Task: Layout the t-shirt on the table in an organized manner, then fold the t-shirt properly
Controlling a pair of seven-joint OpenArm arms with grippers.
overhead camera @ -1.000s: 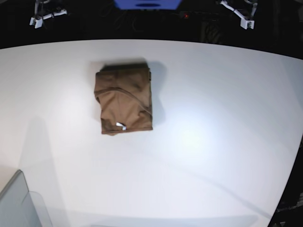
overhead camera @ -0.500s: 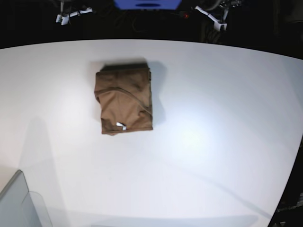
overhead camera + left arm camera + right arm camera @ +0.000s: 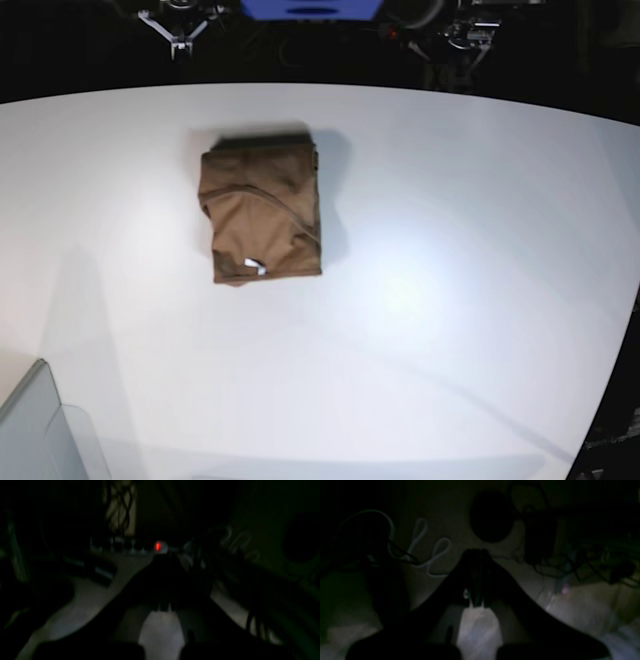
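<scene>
The t-shirt (image 3: 261, 217) lies as a compact folded rectangle upper left of centre on the counter (image 3: 450, 300), apparently finished, so the left tool (image 3: 470, 38) and right tool (image 3: 178, 28), both closed and empty, should simply stay clear.

The table (image 3: 450, 300) is a white top with a curved far edge. 1 folded brown t-shirt (image 3: 260, 215) lies flat on it.

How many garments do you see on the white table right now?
1. A tan-brown cotton t-shirt, folded into a compact rectangle, lies left of centre on the large white table, its small white tag near the front edge. Nothing else looks hidden.
</scene>
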